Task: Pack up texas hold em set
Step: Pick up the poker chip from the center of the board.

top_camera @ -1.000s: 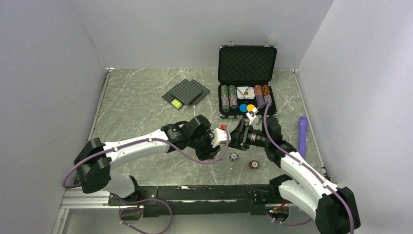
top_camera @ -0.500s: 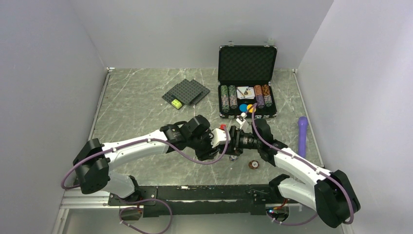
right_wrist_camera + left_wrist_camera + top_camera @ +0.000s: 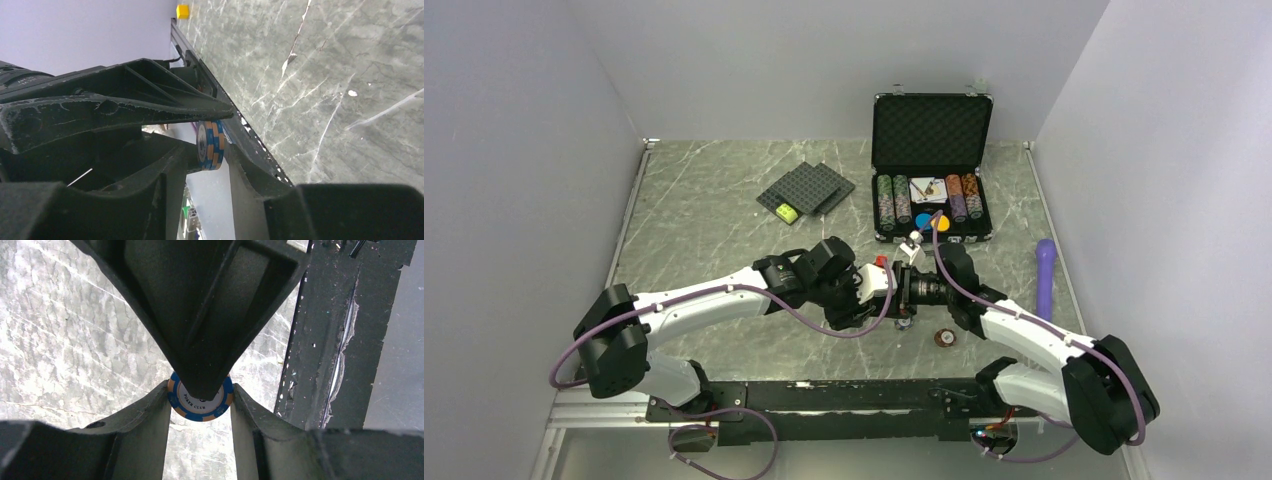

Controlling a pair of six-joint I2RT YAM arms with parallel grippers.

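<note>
Chips [image 3: 200, 402] between left end effector [image 3: 200, 392] fingers [image 3: 150, 425]

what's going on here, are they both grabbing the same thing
Looks like a mid-air handover. The left gripper is clamped on the rims of a few blue and orange chips, and the right gripper has a finger on either side of their faces; whether it grips yet is unclear. The briefcase stands open at the back, and a brown chip lies loose on the table.
</note>
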